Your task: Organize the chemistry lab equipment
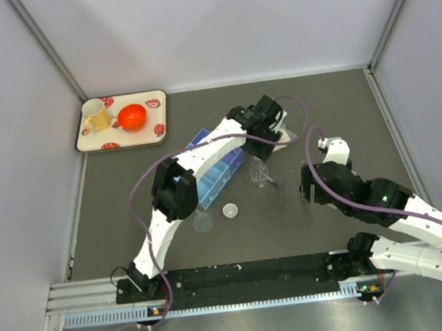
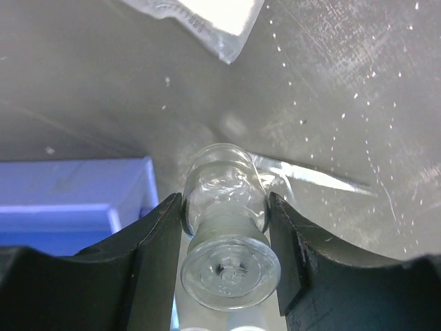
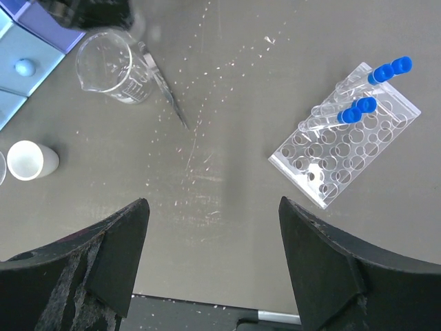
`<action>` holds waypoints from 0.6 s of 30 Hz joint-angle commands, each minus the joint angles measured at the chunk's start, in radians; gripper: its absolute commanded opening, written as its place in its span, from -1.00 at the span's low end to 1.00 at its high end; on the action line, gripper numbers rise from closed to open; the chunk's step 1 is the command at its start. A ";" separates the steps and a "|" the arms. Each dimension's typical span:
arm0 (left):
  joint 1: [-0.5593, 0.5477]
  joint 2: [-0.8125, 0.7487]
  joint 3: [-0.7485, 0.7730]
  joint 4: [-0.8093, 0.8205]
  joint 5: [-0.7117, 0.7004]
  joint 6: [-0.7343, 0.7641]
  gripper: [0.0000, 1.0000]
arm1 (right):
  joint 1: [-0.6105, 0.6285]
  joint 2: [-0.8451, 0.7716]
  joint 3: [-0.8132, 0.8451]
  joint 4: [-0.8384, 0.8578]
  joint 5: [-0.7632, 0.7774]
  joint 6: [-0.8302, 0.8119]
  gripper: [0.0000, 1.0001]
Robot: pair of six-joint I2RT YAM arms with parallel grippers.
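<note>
My left gripper is shut on a small clear flask-shaped item, just above the table beside the blue box. In the top view the left gripper is past a clear beaker. My right gripper is open and empty above bare table, and shows at centre right in the top view. The gridded clear tube rack lies ahead of it to the right and holds blue-capped tubes. The beaker and a thin rod lie ahead to its left.
A tiny white cup and a clear round lid sit near the blue compartment box. A tray at the back left holds the yellow mug and orange-red bowl. Walls enclose the table.
</note>
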 commanded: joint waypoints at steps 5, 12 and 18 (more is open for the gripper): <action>0.035 -0.238 0.053 -0.077 -0.048 0.066 -0.42 | 0.010 0.001 0.005 0.059 -0.042 0.008 0.52; 0.102 -0.302 0.007 -0.095 -0.031 0.079 -0.49 | 0.011 -0.012 -0.001 0.064 -0.060 0.005 0.51; 0.180 -0.377 -0.109 -0.048 -0.036 0.084 -0.49 | 0.010 -0.004 -0.003 0.068 -0.066 0.007 0.51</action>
